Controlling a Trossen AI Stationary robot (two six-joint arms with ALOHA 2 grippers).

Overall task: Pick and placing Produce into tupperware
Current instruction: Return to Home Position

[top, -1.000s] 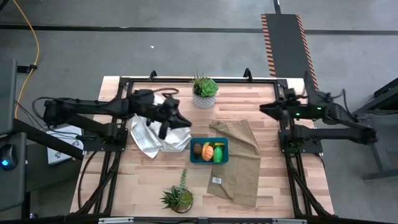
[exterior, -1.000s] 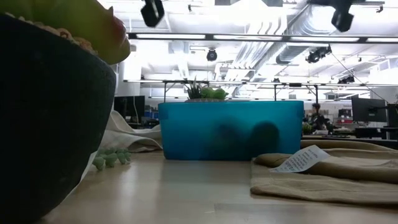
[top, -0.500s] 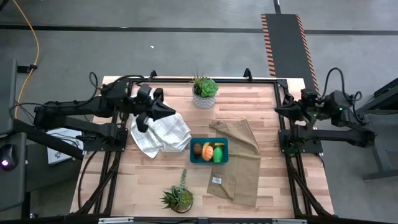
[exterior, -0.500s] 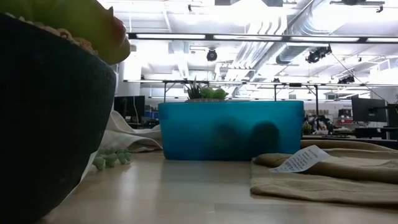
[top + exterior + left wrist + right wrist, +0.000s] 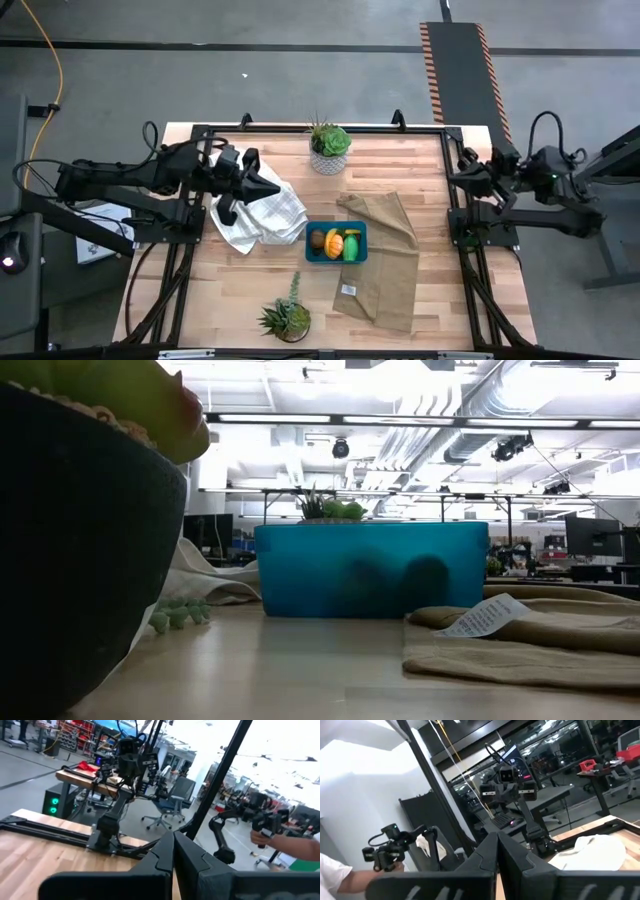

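Observation:
The teal-blue tupperware (image 5: 336, 242) stands on the table near the middle, its right side against the tan cloth (image 5: 385, 262); in the low view the tupperware (image 5: 372, 570) shows side-on. Inside it lie the brown round piece (image 5: 318, 240), an orange piece (image 5: 334, 242), the yellow banana (image 5: 351, 235) and the bright green piece (image 5: 351, 250). My left gripper (image 5: 277, 187) hangs shut above the white cloth, left of the tupperware; its fingers (image 5: 173, 840) meet. My right gripper (image 5: 452, 180) is shut and empty at the table's right edge; its fingers (image 5: 497, 840) meet too.
A crumpled white cloth (image 5: 258, 217) lies left of the tupperware. One potted plant (image 5: 329, 146) stands at the far edge, another (image 5: 285, 318) at the near edge, its dark pot (image 5: 80, 560) filling the low view's left. A person's hand (image 5: 285, 840) shows beyond the table.
Both arms have drawn back from the table's middle. My left gripper moved toward the left edge, away from the tupperware, and my right gripper moved toward the right edge. Both rose out of the low view. The tupperware and produce have stayed put.

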